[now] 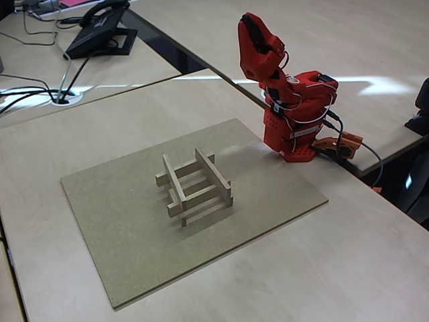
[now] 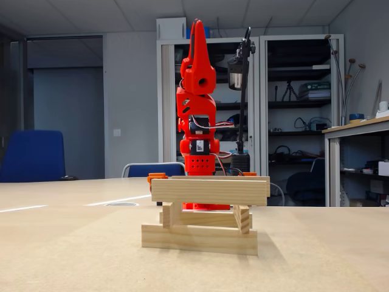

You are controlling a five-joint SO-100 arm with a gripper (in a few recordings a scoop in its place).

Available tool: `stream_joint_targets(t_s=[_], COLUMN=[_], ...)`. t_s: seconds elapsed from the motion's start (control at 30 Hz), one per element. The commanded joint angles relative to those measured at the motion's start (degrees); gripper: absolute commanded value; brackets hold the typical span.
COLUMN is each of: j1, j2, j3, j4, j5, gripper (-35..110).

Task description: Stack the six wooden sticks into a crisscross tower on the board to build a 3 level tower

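Observation:
The crisscross tower [image 1: 196, 184] stands near the middle of the tan board [image 1: 134, 248]. It is made of pale wooden sticks in crossed pairs, three layers high. From the low fixed view the tower [image 2: 206, 213] looks level, with a long stick across the top. The red arm is folded upright on its base beyond the board's far right edge. My gripper [image 1: 248, 23] points upward, well away from the tower, with its fingers together and nothing between them. In the low fixed view the gripper [image 2: 196, 30] rises behind the tower.
A black desk phone [image 1: 100, 30] and cables [image 1: 40, 94] lie on the neighbouring desk at the back left. An orange clamp [image 1: 338, 144] holds the arm's base at the table's right edge. Blue chairs [image 2: 33, 155] and shelves stand behind.

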Motion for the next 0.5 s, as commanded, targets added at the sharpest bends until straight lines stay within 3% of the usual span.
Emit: stream_joint_targets(t_s=[0.0,0.47], j1=[-0.35,0.62], j2=[-0.09,-0.09], j3=[0.09,0.09], j4=[-10.81,-42.54], j5=[0.62,0.79], gripper=[0,0])
